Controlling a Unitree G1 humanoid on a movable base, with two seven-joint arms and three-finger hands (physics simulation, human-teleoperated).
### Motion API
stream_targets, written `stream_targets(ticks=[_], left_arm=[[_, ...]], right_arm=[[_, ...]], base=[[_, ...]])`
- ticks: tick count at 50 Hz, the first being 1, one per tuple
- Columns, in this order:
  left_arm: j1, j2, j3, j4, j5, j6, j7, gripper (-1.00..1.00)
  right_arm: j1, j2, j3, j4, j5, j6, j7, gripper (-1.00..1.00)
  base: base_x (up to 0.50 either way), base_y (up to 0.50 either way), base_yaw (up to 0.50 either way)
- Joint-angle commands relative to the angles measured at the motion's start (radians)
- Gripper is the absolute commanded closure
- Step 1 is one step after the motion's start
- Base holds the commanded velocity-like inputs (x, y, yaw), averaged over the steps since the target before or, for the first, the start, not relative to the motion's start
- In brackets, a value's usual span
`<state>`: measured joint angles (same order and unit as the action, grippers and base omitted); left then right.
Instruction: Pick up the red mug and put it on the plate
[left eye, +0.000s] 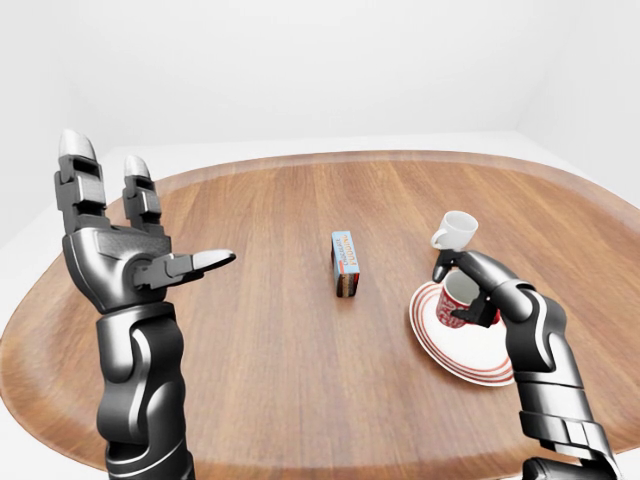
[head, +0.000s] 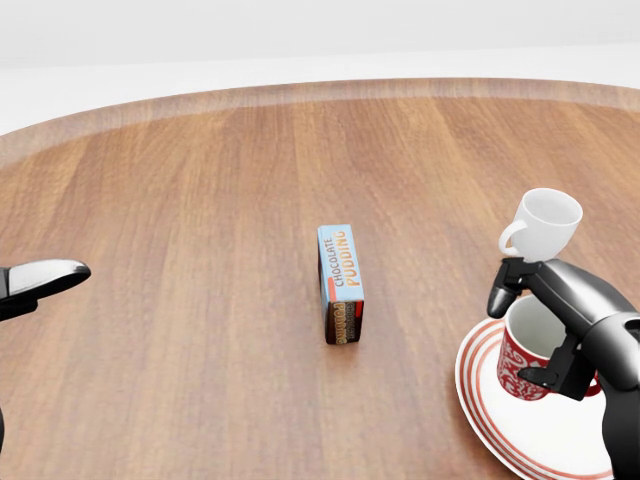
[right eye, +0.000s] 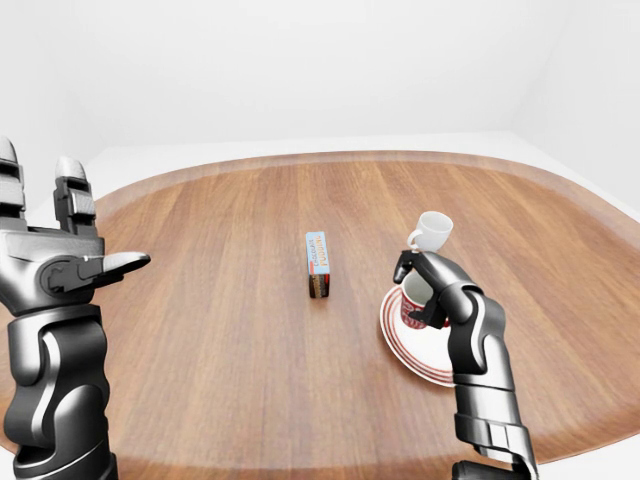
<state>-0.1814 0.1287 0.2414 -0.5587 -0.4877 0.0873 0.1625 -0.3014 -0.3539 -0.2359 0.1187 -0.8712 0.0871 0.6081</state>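
Red mug looks to us like a stiff, glazed ceramic piece, light enough for one hand but smooth and probably slippery, and likely to chip if it meets the plate hard; we judge the safest hold to be the one in use, fingers spread across the rim and body, since we cannot make out a handle in any view. We see it upright or nearly so, its mouth open toward the camera, over the upper left part of the plate in the head view; whether its base already touches the plate or hangs just above it we cannot tell. Its wall is red with a pale scrolled pattern, its inside plain white; the plate is white with thin red rings round its rim. Our right hand is clasped round the mug, one finger hooked over the near rim and another pressing the side; our left hand stands raised and spread at the left of the left-eye view, holding nothing, well apart from everything on the table. A white cup sits just above the hand in the head view, close enough that we would watch it on release; a pudding box stands near the table's middle, clear of the plate.
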Motion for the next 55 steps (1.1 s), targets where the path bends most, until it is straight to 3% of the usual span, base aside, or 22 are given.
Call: stream_targets(ticks=[1, 19, 55], left_arm=[[-0.004, 0.004, 0.005, 0.002, -0.005, 0.0, 0.001, -1.0], [0.002, 0.003, 0.005, 0.01, -0.001, 0.0, -0.002, -1.0], [0.006, 0.003, 0.007, 0.012, 0.001, 0.0, -0.008, -1.0]], right_arm=[[-0.036, -0.056, 0.007, 0.2, 0.171, 0.0, -0.247, 1.0], [-0.094, -0.103, 0.042, 0.408, 0.137, 0.0, -0.377, 1.0], [-0.164, -0.072, 0.117, 0.771, 0.183, 0.0, -0.757, 1.0]], base=[[0.0, 0.0, 0.0], [0.0, 0.0, 0.0], [0.0, 0.0, 0.0]])
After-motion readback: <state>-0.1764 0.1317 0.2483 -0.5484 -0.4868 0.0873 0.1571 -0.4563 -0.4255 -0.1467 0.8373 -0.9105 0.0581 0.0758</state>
